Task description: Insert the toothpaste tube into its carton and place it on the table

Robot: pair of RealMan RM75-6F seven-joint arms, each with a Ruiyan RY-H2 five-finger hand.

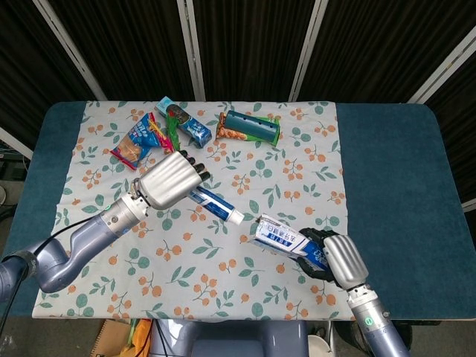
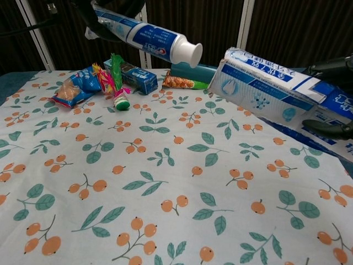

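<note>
A blue and white toothpaste tube with a white cap (image 1: 216, 205) is being held in the air by the left robot hand (image 1: 172, 181), whose fingers are being kept closed around the rear part of the tube. The tube is being carried above the floral cloth (image 1: 223, 253) that is covering the blue tabletop (image 1: 387, 171), with its cap end being pointed toward the carton. In the chest view the white cap (image 2: 186, 53) is being shown just beside the open mouth of the carton, apart from it by a small gap.

A white and blue cardboard toothpaste carton (image 1: 279, 235) is being gripped at its rear end by the right robot hand (image 1: 335, 257), with its fingers being wrapped around the box. The carton is being held off the cloth and tilted, its open end being turned toward the tube, as is being seen in the chest view (image 2: 265, 85).

At the far side of the cloth several other items are lying: a blue snack packet (image 1: 134, 141), a small teal and blue box (image 1: 186, 123), a dark green cylindrical package (image 1: 251, 126) and a bundle of coloured strips (image 1: 169, 137)
</note>
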